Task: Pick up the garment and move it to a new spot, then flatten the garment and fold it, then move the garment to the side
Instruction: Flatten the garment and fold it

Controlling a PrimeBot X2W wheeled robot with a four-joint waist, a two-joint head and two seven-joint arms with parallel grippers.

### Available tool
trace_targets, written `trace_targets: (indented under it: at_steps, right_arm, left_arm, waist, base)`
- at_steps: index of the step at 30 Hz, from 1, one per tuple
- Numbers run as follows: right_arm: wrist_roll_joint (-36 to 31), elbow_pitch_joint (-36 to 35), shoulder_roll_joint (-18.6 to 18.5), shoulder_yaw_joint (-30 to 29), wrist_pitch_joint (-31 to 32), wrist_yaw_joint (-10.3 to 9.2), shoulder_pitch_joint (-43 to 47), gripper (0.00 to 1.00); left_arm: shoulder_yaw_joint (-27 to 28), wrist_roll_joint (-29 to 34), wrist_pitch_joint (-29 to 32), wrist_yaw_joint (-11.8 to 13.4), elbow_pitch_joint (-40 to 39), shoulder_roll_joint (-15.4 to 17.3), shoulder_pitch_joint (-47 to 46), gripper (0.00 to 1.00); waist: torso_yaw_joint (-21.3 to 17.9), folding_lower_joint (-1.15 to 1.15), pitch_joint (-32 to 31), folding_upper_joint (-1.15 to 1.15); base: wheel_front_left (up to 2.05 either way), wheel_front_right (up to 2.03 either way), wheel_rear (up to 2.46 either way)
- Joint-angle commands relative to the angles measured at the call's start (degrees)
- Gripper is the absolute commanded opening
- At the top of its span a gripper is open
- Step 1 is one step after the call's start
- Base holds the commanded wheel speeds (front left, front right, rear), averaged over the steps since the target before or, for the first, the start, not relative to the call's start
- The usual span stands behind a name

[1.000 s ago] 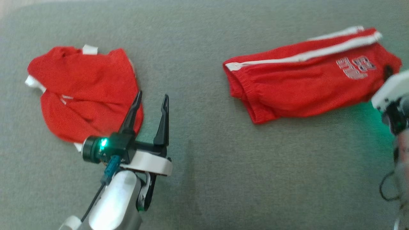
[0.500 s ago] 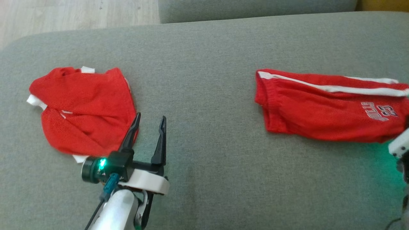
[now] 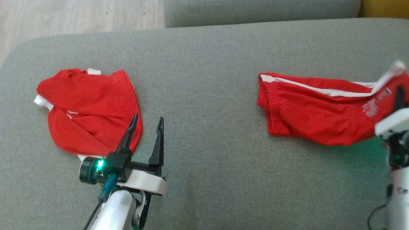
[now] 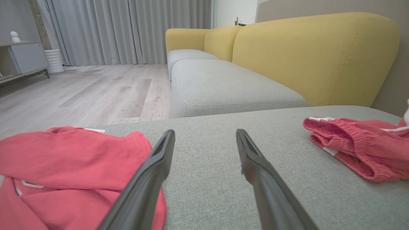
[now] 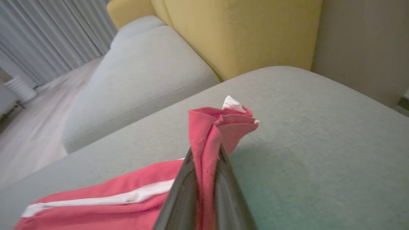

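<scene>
From the head: on the right half of the grey cushion (image 3: 211,64), red shorts (image 3: 313,118) with a white side stripe, waistband toward the cushion's middle, other end lifted near the cushion's right edge. There, right hand (image 3: 398,92), pinched shut on that raised end. On the cushion's left half, a crumpled red garment (image 3: 89,111) with white trim. Over the cushion's near-left part, left hand (image 3: 147,118), fingers spread wide, holding nothing. Beyond the cushion's far edge, wooden floor (image 3: 80,16) and a second grey seat (image 3: 262,11).

From the left wrist: both dark fingers apart, bare cushion between them; one finger overlapping the crumpled red garment, contact unclear. Shorts at the cushion's right side, elastic waistband facing in. Past the cushion's far edge, a yellow sofa back (image 4: 313,57) and grey curtains (image 4: 127,32).

From the right wrist: fingers (image 5: 179,198) clamped on a bunch of red cloth, standing up past the tips with a bit of white on top, above the cushion. Rest of the shorts trailing down onto the cushion, white stripe showing.
</scene>
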Motion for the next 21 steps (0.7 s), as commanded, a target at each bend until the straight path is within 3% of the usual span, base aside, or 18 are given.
trace_targets:
  at_steps: [1, 12, 21]
  right_arm:
    - [2.00, -3.54, -0.05, 3.26, -1.23, -0.05, -0.97, 0.00]
    - [13.47, -11.04, 1.38, 18.51, -3.97, -0.05, 0.05, 0.00]
    - [16.55, -7.59, 1.04, 28.23, -5.36, -0.05, 0.38, 0.00]
  left_arm:
    - [2.19, 0.41, -0.37, -0.07, -1.39, 0.37, -0.48, 1.00]
    - [1.69, 0.62, -0.37, -0.27, -0.72, 0.51, 0.50, 1.00]
    - [1.17, 0.45, -0.37, -0.25, -0.20, 0.85, 1.24, 1.00]
  waist:
    - [-0.06, 0.00, -0.77, 0.00]
    - [1.26, 0.00, -3.69, 0.00]
    - [4.15, 0.00, -4.38, 0.00]
  base:
    - [0.00, 0.00, 0.00]
    - [0.00, 0.00, 0.00]
    - [0.00, 0.00, 0.00]
